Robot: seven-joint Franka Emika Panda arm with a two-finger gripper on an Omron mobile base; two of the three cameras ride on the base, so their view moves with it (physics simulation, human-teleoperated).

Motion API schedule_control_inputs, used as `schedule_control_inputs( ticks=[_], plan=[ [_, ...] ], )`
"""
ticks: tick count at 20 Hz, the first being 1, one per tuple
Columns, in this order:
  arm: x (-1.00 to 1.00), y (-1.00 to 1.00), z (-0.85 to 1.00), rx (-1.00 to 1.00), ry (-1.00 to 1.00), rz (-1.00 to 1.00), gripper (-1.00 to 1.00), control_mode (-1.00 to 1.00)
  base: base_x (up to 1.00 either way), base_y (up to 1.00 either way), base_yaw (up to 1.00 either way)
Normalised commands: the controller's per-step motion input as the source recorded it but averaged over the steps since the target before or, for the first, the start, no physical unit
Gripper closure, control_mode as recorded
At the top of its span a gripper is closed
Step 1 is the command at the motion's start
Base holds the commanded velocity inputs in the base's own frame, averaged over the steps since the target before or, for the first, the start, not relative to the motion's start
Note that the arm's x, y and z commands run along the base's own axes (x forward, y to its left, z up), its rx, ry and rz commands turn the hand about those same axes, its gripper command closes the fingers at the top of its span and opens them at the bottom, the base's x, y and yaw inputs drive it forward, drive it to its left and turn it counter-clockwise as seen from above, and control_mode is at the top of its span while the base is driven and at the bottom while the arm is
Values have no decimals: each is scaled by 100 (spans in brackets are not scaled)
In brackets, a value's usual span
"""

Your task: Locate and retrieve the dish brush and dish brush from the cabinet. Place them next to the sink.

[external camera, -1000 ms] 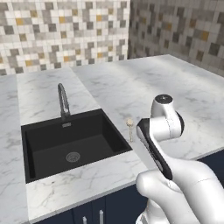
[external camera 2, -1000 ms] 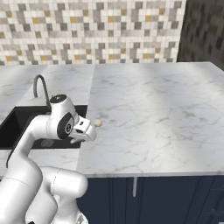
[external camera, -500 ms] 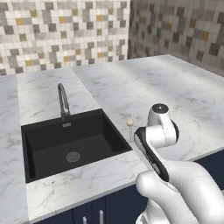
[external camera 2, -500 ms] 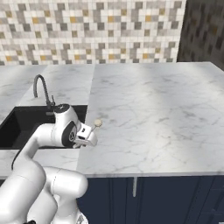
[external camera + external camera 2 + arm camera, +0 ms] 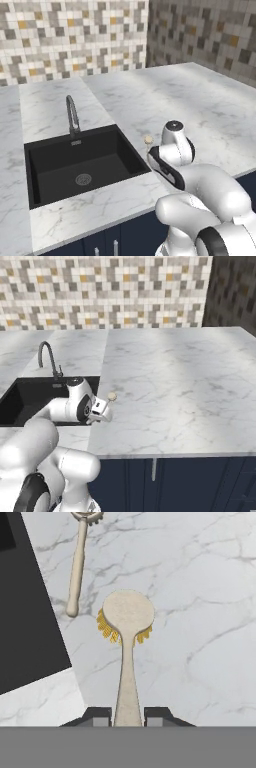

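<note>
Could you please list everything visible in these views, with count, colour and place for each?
Yellow-bristled dish brush: one, pale handle, yellow bristles, held over the counter right of the sink.
Wooden dish brush: one, pale tan, lying on the counter beside the sink.
Sink: one, black, set into the counter.
Tap: one, grey, behind the sink.
Counter: one, white marble.
Tiled wall: one, beige-grey mosaic, behind the counter.
Drawers: navy, below the counter.
Gripper: one, dark tips, shut on the yellow-bristled brush's handle.
</note>
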Motion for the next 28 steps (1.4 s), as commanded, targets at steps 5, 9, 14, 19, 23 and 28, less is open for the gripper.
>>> schedule_control_inputs(
  ticks=[5,9,14,19,23,28],
  plan=[
    [33,0,-29,1,1,0,100,-100,0,0,0],
    [22,0,-35,1,0,0,100,-100,0,0,0],
    [16,0,-35,1,0,0,100,-100,0,0,0],
    [4,0,-33,3,0,0,100,-100,0,0,0],
    [0,0,-27,3,0,0,100,-100,0,0,0],
    [0,1,-10,1,0,0,-100,-100,0,0,0]
  ],
)
